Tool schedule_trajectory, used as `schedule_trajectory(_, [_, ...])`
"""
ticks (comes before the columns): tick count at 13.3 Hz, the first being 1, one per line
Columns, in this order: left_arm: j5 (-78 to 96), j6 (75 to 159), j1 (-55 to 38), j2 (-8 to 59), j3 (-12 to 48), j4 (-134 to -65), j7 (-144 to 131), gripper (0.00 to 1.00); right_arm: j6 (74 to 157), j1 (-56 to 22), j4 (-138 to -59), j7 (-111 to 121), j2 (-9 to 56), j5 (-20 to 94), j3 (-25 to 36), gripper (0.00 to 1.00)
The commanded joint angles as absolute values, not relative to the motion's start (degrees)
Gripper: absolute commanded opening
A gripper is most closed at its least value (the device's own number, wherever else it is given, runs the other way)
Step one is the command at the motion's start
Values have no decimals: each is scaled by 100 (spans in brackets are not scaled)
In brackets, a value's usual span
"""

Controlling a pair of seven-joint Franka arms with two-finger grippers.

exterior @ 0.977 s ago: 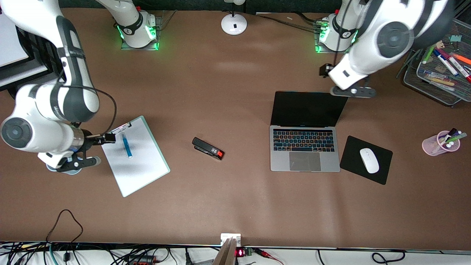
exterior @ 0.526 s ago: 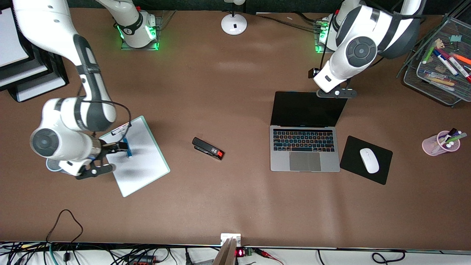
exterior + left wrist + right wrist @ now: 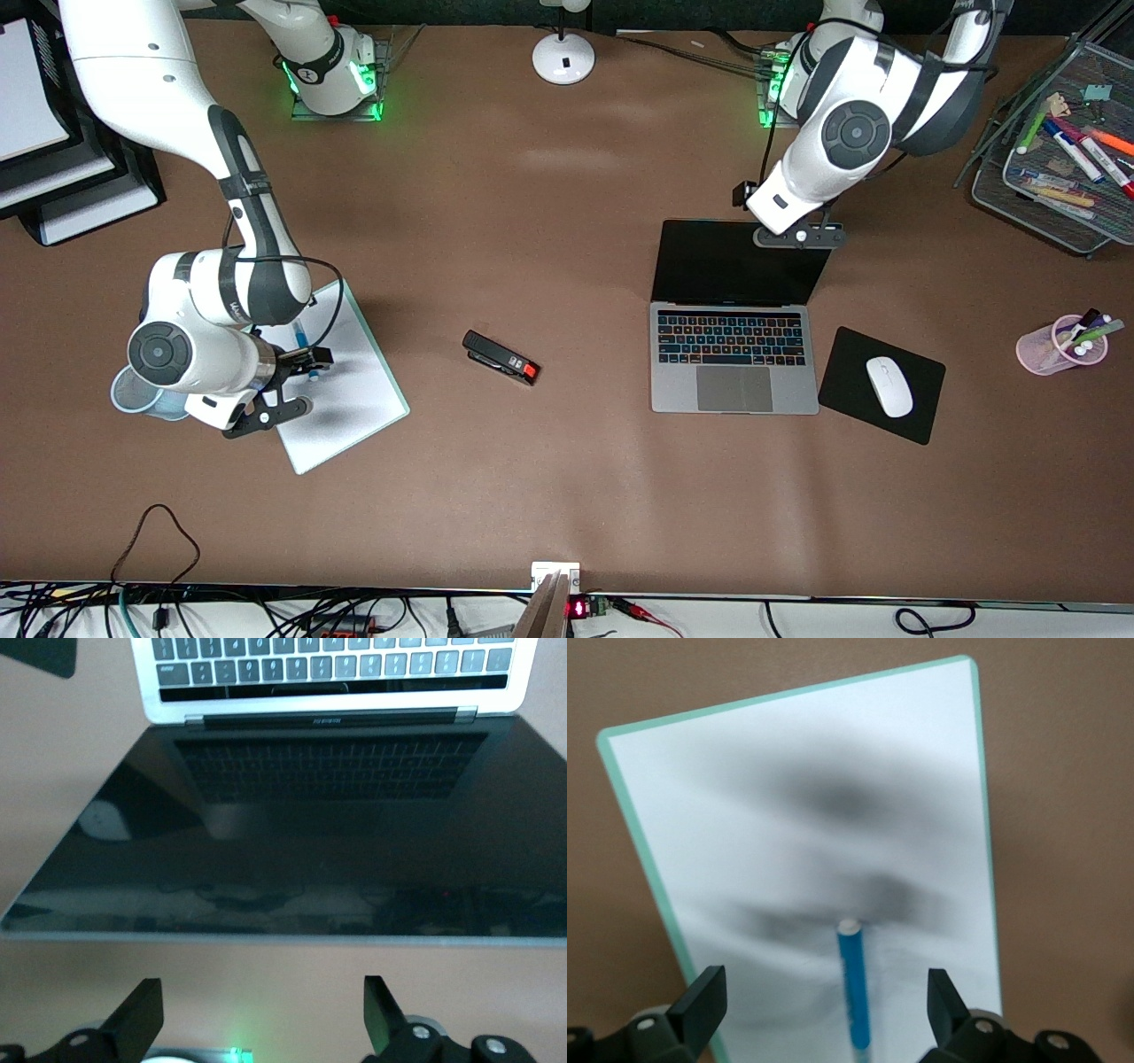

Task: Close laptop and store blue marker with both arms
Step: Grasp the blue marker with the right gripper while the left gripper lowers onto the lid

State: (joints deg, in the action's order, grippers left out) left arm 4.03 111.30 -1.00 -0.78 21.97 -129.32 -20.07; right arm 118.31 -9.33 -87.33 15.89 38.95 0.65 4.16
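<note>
A: Laptop (image 3: 733, 319) job, left gripper (image 3: 261, 1019) first: fingers spread wide, hovering over the screen's top edge, lid fully up, machine beside the mouse pad (image 3: 881, 385).
B: Right gripper (image 3: 824, 1005)?
A: Also wide open, over the blue marker (image 3: 854, 988), which lies on the clipboard (image 3: 330, 377) near the right arm's end.
B: Tips?
A: Drop straight so the marker sits between the fingers; left should catch the lid edge and push evenly.
</note>
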Motion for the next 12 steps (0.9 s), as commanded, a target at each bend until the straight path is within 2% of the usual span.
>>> schedule_trajectory(1, [519, 11355, -18, 140, 2259, -12859, -2048, 100, 12128, -809, -8912, 1881, 3920, 141, 396, 100])
schedule_trajectory(4, [519, 11863, 0, 290, 2250, -12832, -2039, 100, 12400, -809, -9043, 2003, 4060, 149, 396, 100])
schedule_trajectory(7, [519, 12111, 61, 553, 2241, -12508, -2039, 100, 12612, -826, -9228, 2004, 4069, 149, 396, 98])
schedule_trajectory(10, [510, 12373, 132, 895, 2224, -12217, -2030, 100, 12586, -835, -9272, 2057, 4069, 141, 396, 85])
schedule_trajectory(12, [510, 12961, 149, 1176, 2215, -12208, -2030, 100, 12551, -835, -9281, 2057, 4069, 149, 396, 76])
